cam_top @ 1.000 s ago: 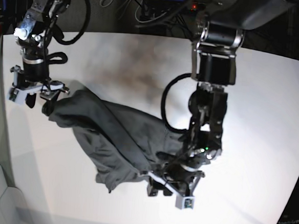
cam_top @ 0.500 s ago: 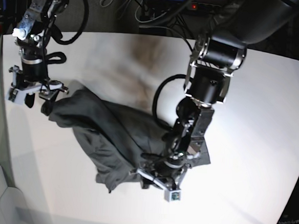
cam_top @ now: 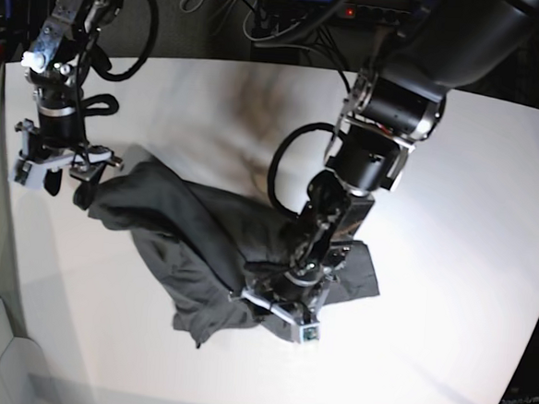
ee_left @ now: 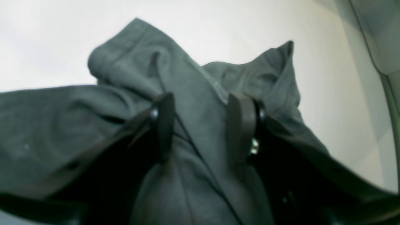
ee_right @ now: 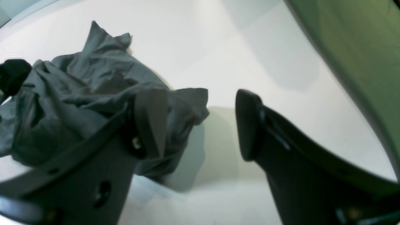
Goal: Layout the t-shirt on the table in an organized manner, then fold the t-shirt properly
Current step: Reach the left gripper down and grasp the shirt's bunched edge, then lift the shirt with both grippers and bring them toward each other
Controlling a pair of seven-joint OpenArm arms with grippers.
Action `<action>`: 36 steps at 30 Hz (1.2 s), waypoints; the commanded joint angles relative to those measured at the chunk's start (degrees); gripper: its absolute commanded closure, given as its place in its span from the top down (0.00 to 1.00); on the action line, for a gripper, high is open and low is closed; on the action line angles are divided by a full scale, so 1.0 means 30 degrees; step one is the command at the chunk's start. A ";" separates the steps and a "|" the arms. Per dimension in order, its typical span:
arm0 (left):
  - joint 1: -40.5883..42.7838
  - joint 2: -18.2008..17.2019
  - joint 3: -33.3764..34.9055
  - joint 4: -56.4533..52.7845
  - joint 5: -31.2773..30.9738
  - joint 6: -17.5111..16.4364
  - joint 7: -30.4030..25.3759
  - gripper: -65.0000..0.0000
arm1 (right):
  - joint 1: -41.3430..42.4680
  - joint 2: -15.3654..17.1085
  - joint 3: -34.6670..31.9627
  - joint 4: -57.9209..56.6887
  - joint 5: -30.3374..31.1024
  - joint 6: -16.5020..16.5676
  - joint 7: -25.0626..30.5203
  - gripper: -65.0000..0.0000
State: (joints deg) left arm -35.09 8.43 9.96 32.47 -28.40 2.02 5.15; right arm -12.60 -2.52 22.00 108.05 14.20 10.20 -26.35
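Charcoal-grey cotton, the t-shirt lies crumpled in a loose heap on the white table, toward its near-left part in the base view; folds and ridges run across it and none of it is spread flat; one end of the cloth reaches up toward the far-left corner, the other bunches near the middle of the table.

At that middle bunch the left gripper is over the cloth; in the left wrist view the t-shirt lies beneath and beyond the two dark fingers, showing through the gap and above them in two peaks; the jaws stand partly closed, with no fabric held between them.

At the far-left end the right gripper has its jaws spread wide; in the right wrist view one finger sits against the edge of the t-shirt, with cloth behind and beside it, while the other finger stands apart over bare table; nothing lies between the two, so it grips nothing; in the base view this gripper hovers just at the shirt's upper-left tip.
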 commanded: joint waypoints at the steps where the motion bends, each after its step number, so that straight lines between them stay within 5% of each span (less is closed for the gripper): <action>1: -0.0860 0.0191 0.0007 0.0210 -0.0041 -0.0220 -0.0617 0.42 | 0.0200 0.0153 0.0008 0.0364 0.0147 0.0015 0.0563 0.55; 36: -0.0918 0.0191 0.1267 -0.0991 -0.2386 -0.0190 -0.2492 0.41 | 0.0171 0.0153 0.0008 0.0335 0.0147 0.0103 0.0563 0.55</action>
State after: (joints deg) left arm -35.88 8.47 13.67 28.53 -35.46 1.96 -0.91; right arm -12.32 -2.52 21.98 108.05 14.20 10.22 -26.33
